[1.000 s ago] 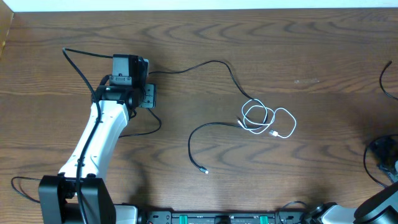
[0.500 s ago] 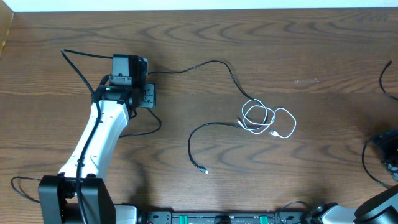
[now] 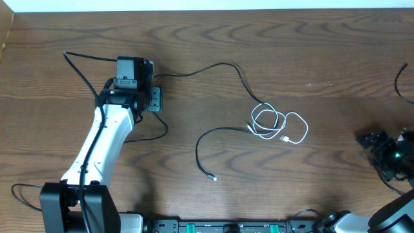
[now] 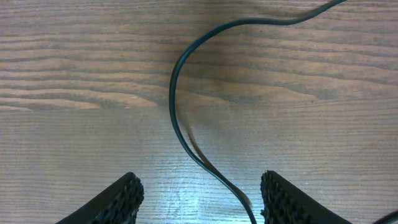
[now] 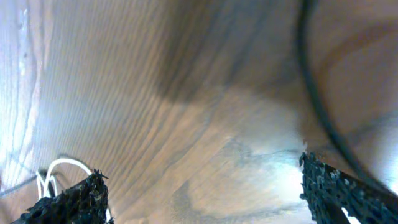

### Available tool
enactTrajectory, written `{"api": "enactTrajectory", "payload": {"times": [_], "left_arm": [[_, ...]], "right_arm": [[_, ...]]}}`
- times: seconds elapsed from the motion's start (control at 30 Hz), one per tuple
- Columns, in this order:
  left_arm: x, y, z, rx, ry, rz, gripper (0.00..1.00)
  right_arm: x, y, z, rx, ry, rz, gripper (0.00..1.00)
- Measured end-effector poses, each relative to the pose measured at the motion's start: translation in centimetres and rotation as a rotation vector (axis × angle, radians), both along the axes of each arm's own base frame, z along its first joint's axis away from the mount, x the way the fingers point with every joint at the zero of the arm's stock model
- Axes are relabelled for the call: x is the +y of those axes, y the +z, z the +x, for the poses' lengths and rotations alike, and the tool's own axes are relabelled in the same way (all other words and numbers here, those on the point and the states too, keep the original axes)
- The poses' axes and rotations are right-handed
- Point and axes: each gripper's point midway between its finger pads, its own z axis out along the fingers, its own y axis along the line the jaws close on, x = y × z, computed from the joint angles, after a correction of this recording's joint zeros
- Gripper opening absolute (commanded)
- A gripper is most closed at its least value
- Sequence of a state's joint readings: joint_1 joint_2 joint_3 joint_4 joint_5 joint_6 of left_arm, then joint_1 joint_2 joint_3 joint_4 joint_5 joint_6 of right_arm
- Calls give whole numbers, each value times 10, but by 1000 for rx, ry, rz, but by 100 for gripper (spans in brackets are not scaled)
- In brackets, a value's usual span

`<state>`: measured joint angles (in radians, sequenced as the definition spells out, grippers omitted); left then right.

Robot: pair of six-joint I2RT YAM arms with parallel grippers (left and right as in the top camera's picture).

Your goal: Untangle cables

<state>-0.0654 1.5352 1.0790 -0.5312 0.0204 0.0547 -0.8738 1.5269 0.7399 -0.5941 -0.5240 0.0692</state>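
Observation:
A long black cable (image 3: 220,65) runs from my left gripper (image 3: 156,100) across the table to a small white cable (image 3: 284,126), which lies coiled in loops. The same black cable (image 3: 202,145) leaves the coil leftward and curves down to a plug end. In the left wrist view my left gripper (image 4: 202,196) is open, and a black cable (image 4: 177,112) lies on the wood between the fingers, not pinched. My right gripper (image 3: 378,145) is at the right edge, apart from the coil. It is open and empty (image 5: 202,186), with the white cable (image 5: 59,165) some way to its left.
Thin black cords (image 3: 71,58) loop around the left arm and lie at the front left corner (image 3: 19,194). More black cord lies at the right edge (image 3: 398,84) and shows blurred in the right wrist view (image 5: 311,87). The table's far edge runs along the top.
My right gripper has come in from the right edge, moving left and up into the overhead view. The left arm and the cables have not moved.

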Motion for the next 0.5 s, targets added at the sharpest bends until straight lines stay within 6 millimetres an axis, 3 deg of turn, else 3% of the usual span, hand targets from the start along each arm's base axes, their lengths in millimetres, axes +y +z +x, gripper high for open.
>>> {"api": "enactTrajectory", "payload": {"times": [0.23, 0.5], "left_arm": [[0, 0, 0, 0, 0, 0, 62], [0, 0, 0, 0, 0, 0, 62]], "right_arm": [[0, -10, -6, 95, 49, -89, 99], [-34, -24, -36, 300, -36, -271, 99]]}}
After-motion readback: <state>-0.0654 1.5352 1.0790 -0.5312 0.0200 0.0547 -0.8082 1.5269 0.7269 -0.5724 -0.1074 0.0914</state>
